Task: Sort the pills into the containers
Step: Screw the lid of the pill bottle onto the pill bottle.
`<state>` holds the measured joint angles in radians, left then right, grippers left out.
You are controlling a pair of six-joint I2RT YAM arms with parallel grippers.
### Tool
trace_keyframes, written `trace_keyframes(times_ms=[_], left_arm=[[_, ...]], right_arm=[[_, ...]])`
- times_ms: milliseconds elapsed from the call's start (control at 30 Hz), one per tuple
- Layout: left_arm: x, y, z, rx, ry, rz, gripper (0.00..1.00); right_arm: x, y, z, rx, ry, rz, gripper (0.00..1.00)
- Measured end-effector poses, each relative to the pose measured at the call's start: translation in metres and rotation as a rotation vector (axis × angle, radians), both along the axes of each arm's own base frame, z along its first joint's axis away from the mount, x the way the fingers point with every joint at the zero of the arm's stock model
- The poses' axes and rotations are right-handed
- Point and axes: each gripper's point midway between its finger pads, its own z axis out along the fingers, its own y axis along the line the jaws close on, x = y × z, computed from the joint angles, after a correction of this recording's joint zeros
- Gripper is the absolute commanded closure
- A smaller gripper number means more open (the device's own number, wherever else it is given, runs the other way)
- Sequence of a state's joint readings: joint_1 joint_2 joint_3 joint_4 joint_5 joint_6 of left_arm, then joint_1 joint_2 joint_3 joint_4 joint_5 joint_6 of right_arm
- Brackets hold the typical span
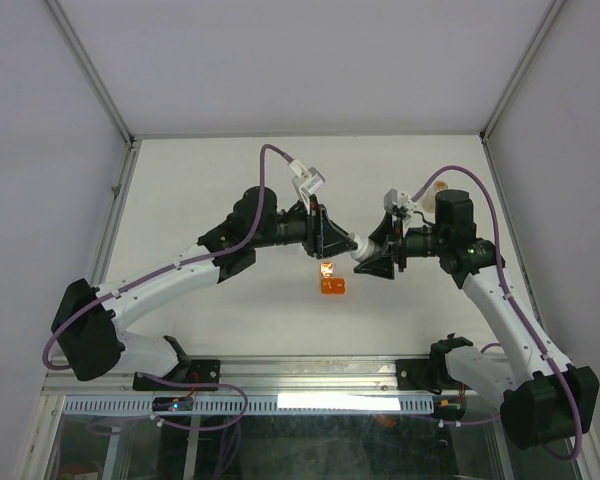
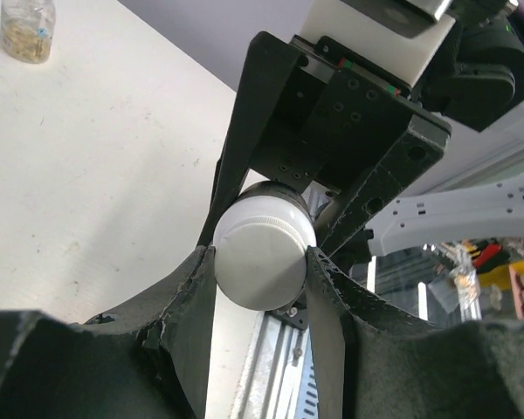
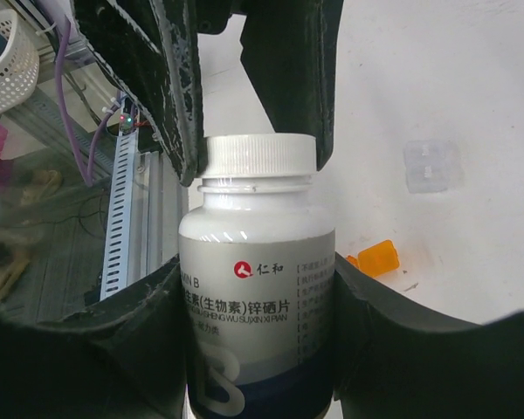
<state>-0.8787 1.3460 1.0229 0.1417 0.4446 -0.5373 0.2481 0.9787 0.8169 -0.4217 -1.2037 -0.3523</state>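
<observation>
Handling: white pill bottle (image 3: 258,262) rigid, glossy label, likely light, slippery. Right gripper (image 3: 258,301) clamped on its body, left gripper (image 2: 262,262) clamped on white cap (image 3: 260,155), probably the best purchase for unscrewing.

The left arm (image 1: 170,270) and right arm (image 1: 505,295) bend inward from their bases, wrists roughly level, the 2 grippers meeting nose to nose. The left gripper (image 2: 262,262) pinches the cap of a white bottle (image 3: 258,227). The right gripper (image 3: 258,288) clamps its body.
</observation>
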Motion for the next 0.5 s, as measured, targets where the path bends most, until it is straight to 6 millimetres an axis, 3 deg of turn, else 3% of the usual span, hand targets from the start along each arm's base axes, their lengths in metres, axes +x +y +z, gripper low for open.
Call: trace_keyframes(times_ms=[200,300,433,500], left_arm=[[-0.008,0.001,0.001,0.012,-0.192,-0.122,0.83],[-0.014,0.001,0.002,0.012,-0.337,-0.204,0.76],[-0.02,0.001,0.004,0.005,-0.498,-0.289,0.56],[-0.02,0.001,0.008,0.002,-0.55,-0.31,0.34]], right_arm=[[-0.005,0.001,0.002,0.014,0.001,0.027,1.0],[-0.01,0.001,0.004,0.023,0.006,0.046,1.0],[-0.016,0.001,0.006,0.034,0.006,0.066,1.0],[-0.017,0.001,0.008,0.039,-0.007,0.073,1.0]])
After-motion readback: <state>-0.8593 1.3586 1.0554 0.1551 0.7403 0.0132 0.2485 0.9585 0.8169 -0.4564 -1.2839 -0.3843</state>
